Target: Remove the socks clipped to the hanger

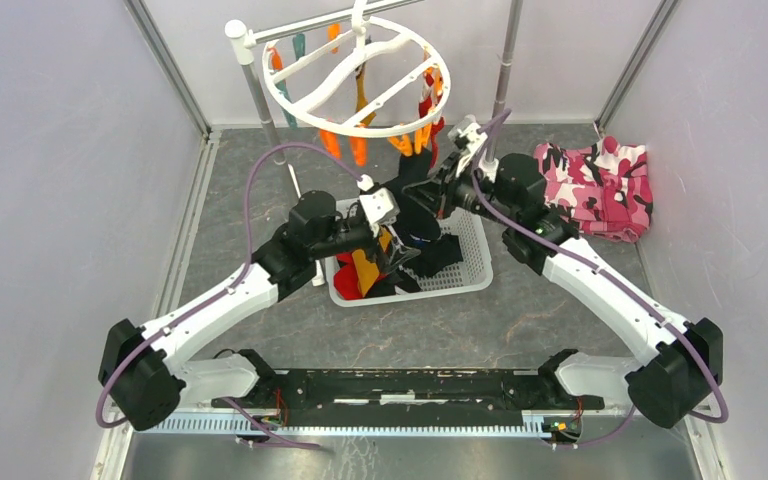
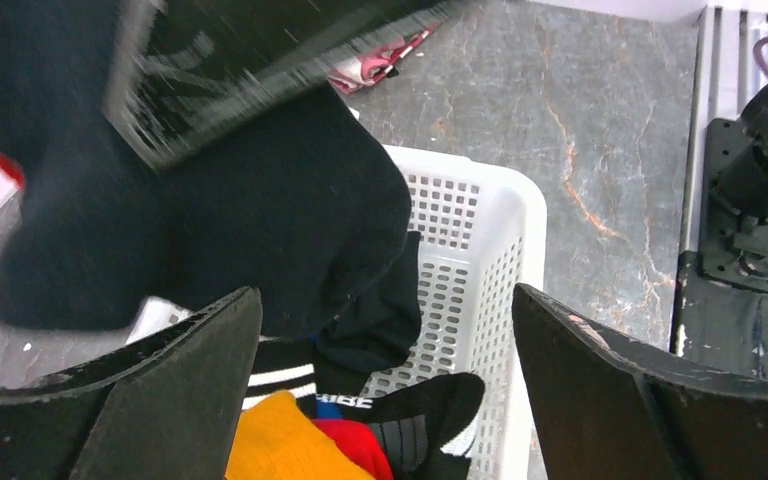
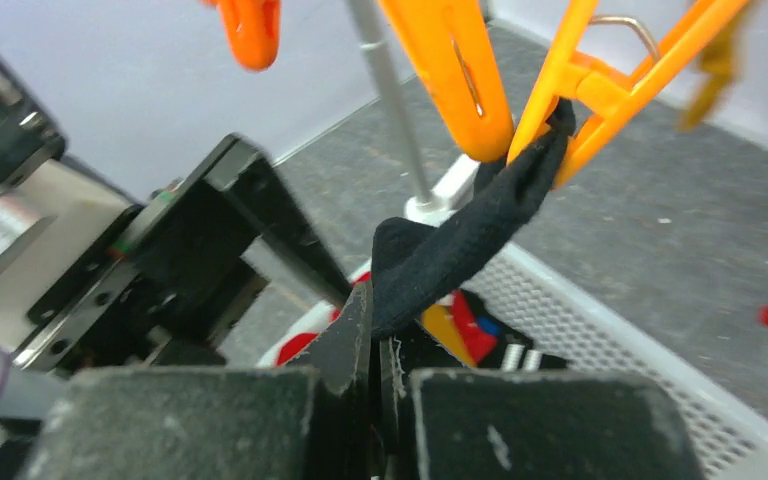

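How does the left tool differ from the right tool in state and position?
The left tool is open and holds nothing; the right tool is shut on a black sock. The left tool is over the white basket; the right tool is beside an orange clip that grips the same sock. Both are black with two fingers.
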You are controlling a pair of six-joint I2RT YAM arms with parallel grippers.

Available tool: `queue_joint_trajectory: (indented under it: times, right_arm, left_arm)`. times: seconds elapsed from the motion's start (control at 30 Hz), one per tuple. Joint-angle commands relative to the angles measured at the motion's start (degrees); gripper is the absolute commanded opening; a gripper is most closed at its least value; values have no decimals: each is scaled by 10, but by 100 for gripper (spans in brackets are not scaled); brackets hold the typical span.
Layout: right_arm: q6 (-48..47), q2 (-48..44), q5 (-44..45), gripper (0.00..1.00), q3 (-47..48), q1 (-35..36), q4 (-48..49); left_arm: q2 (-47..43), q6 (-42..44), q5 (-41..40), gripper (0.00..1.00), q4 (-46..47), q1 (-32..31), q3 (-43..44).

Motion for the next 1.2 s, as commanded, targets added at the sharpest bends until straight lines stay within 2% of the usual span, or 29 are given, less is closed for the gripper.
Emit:
queue_joint_trajectory:
  times: [0.0, 0.13, 0.27, 0.53, 0.7, 0.8, 1.03, 1.17]
  right_arm:
    - [31, -13, 31, 0, 13, 42, -27]
    - [57, -10, 24, 0, 23, 57, -28]
    - [77, 0, -12, 2, 28, 67, -17]
    - [105, 6, -84, 2, 25, 69, -2]
    - [116, 7, -107, 1, 25, 68, 5]
    - [118, 7, -112, 1, 26, 68, 9]
    - [128, 20, -128, 4, 31, 69, 23]
    - [135, 28, -135, 5, 34, 69, 33]
  left_arm:
    - [-54, -61, -31, 100, 42, 4, -22]
    - [-88, -33, -105, 100, 48, 4, -48]
    - [-114, -40, -114, 100, 61, 8, -66]
    - [-142, -98, 11, 100, 56, 68, -81]
    - [-89, -171, 197, 100, 65, 176, -49]
    - [-78, -167, 297, 100, 82, 198, -44]
    - [-75, -166, 344, 98, 93, 195, -31]
    - [-68, -167, 337, 86, 93, 194, -23]
